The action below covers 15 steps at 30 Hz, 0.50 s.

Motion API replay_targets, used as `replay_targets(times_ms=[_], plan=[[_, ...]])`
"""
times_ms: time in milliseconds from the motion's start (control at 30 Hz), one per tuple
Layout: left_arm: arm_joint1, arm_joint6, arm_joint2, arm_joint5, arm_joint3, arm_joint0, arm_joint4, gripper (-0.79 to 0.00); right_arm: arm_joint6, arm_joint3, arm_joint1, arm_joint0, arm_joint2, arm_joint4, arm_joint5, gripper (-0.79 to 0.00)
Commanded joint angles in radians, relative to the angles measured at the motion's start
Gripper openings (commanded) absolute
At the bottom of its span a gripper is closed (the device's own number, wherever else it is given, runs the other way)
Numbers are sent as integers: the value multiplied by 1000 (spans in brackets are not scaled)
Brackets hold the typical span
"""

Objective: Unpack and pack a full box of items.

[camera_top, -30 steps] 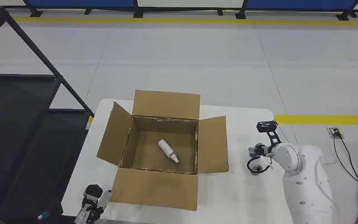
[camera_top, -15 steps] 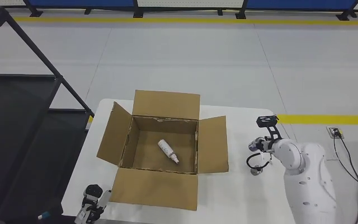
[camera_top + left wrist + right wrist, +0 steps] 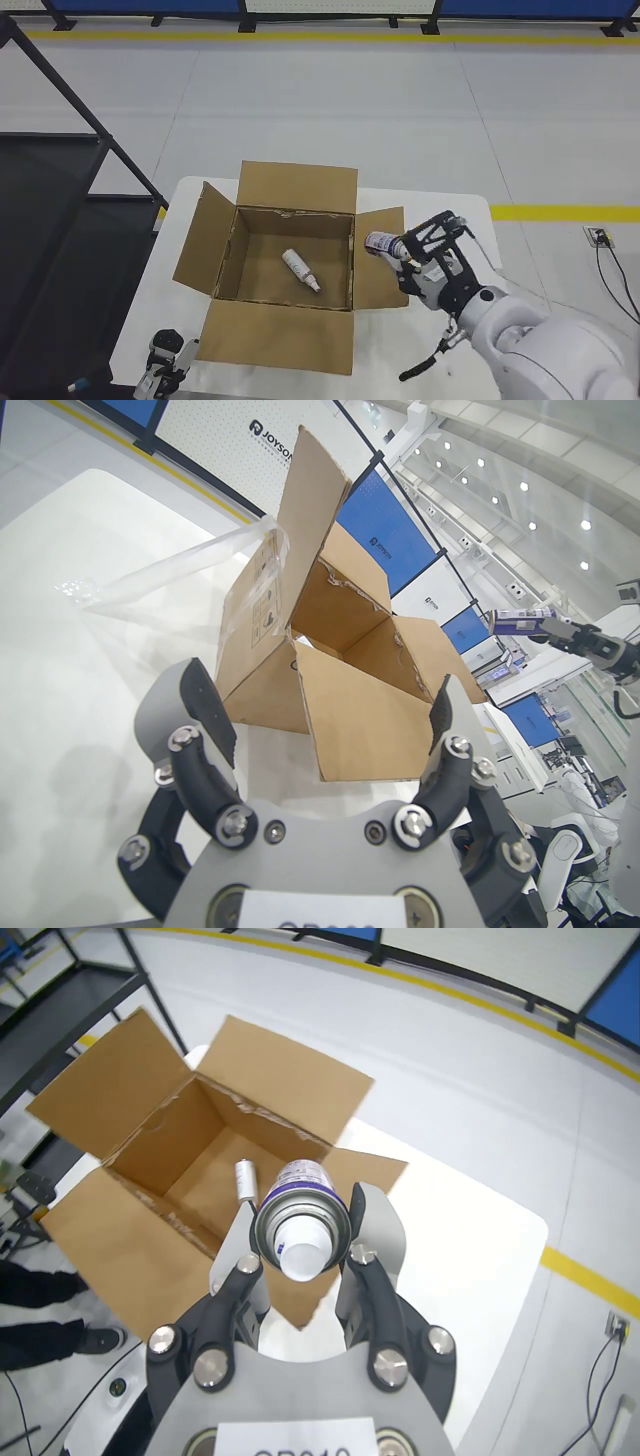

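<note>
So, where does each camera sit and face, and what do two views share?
Top view: above the arms, facing down on table and box; right arm shows.
Left wrist view: low beside the box, facing up at it; own open jaws show.
Right wrist view: above the box, facing down into it; own jaws grip a can.
Shared: both wrist views show the can.

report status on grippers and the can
Right gripper shut on can, over box flap. Left gripper open, off box's near corner. One bottle lying in box; opening unobstructed.
</note>
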Motion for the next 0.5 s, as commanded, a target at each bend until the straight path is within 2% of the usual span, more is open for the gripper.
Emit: replay_targets(times_ms=[0,67,200,467], plan=[[0,0,0,0,0,0,0,0,7,50,-5,31,-117,-69,11,-785],[0,0,0,0,0,0,0,0,-2,127,-16,83,-227,-151,57,-785],[0,0,0,0,0,0,0,0,0,319,-50,214,-378,-191,154,-785],[0,0,0,0,0,0,0,0,-5,765,-136,490,-528,-167,350,-785]])
